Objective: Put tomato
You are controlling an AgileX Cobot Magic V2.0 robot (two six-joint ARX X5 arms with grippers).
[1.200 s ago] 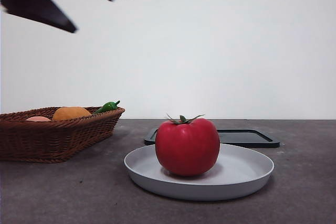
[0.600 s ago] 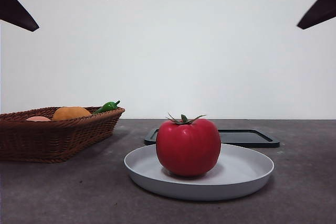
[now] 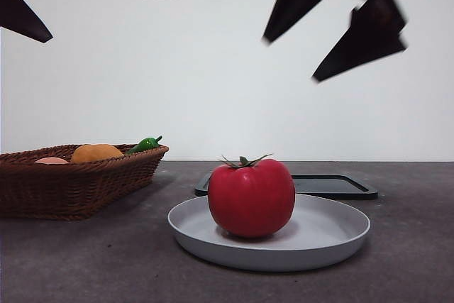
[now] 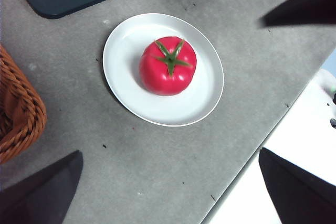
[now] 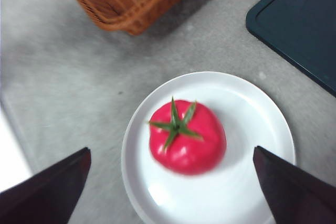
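Observation:
The tomato (image 3: 251, 198), glossy red with a green calyx, sits upright on a pale round plate (image 3: 333, 235) in the middle of the table. My right gripper (image 3: 291, 60) hangs high above and slightly right of it, open and holding nothing. The right wrist view looks straight down on the tomato (image 5: 187, 136) and the plate (image 5: 252, 129) between the spread jaws of that gripper (image 5: 171, 149). My left gripper (image 4: 169, 152) is open and empty, well back from the tomato (image 4: 168, 66) and the plate (image 4: 131, 98). In the front view it is only a dark tip (image 3: 21, 12) at the top left.
A wicker basket (image 3: 71, 182) at the left holds an orange fruit (image 3: 96, 152), a green pepper (image 3: 145, 144) and a pale pink fruit (image 3: 51, 161). A flat black tray (image 3: 333, 186) lies just behind the plate. The table's edge (image 4: 252, 150) runs close to the plate.
The right gripper has swung in from the top right corner to above the tomato. The left arm drew back to the top left a second ago and has stayed there since.

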